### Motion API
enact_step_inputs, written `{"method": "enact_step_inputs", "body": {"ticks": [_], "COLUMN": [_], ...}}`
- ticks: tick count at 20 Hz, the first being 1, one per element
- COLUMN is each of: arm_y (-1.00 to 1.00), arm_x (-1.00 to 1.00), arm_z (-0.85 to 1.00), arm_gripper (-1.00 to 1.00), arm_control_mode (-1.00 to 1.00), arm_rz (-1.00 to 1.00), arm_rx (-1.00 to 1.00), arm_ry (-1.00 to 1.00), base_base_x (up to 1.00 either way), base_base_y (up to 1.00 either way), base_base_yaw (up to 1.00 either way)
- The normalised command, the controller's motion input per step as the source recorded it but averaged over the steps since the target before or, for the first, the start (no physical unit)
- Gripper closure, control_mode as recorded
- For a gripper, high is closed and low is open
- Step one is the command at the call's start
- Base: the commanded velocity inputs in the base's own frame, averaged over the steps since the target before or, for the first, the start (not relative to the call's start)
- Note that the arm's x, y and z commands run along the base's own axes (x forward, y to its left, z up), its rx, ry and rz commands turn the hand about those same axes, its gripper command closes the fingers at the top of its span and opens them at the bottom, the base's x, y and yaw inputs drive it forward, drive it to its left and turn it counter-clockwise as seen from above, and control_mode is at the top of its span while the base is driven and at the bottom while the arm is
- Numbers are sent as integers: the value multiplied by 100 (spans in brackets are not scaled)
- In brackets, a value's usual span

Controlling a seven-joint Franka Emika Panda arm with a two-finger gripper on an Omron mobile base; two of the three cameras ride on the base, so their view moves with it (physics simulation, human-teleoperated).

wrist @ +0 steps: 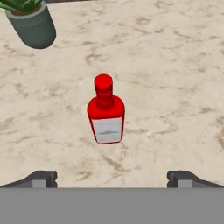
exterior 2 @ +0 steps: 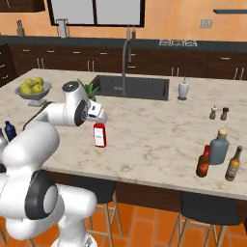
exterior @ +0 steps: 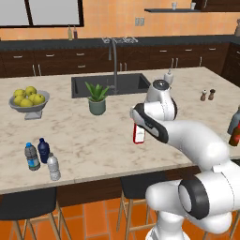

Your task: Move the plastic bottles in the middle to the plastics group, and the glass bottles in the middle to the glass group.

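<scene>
Above the marble counter (exterior: pixel 93 136) the arm bends low, gripper (wrist: pixel 112 177) open-jawed over the upright red bottle (wrist: pixel 105 111), its white label unreadable.

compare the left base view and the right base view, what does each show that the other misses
Left base view alone shows clearly: three small bottles at the counter's near left, a blue-labelled clear bottle, a navy bottle and a greyish plastic bottle. Right base view alone: an amber bottle at the far right. Both: the red bottle upright mid-counter, fruit bowl, sink.
</scene>
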Motion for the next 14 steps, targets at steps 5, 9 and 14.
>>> {"method": "enact_step_inputs", "body": {"ticks": [5, 9, 14], "arm_y": [0, 3, 0], "arm_x": [46, 60, 41], "arm_z": [-14, -20, -15], "arm_gripper": [-100, -100, -100], "arm_control_mode": [-100, -100, -100], "arm_rz": [0, 0, 0], "arm_rx": [0, 0, 0], "arm_ry": [0, 0, 0], "base_base_x": [0, 0, 0], "base_base_y": [0, 0, 0], "base_base_yaw": [0, 0, 0]}}
